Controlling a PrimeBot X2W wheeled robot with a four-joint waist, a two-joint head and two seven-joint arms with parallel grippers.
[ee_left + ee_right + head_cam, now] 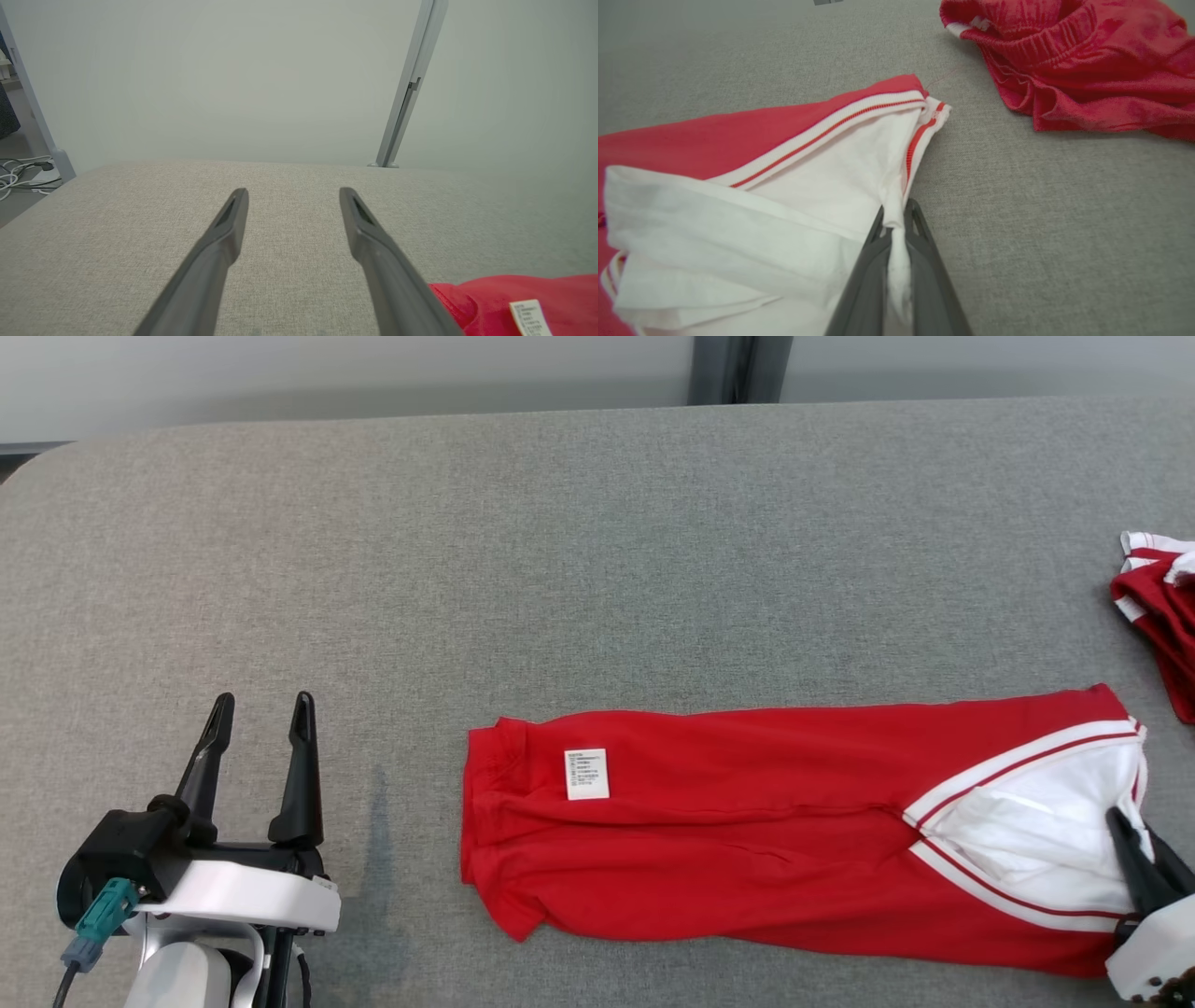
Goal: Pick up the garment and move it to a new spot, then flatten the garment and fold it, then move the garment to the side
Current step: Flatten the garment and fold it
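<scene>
A red garment (747,831) lies flat on the grey padded table (560,541), stretched from the middle of the head view toward four o'clock. Its white care label (586,774) faces up near the nine o'clock end. At the three o'clock end, white inner fabric (1027,840) shows, edged with red-and-white striped trim (1018,756). The right gripper (896,219), at four o'clock in the head view, has its fingers pressed together on a fold of that white fabric. The left gripper (263,702) sits at eight o'clock with its fingers spread, holding nothing and well apart from the cloth. A second, crumpled red garment (1162,607) lies at three o'clock, near the first but apart from it.
</scene>
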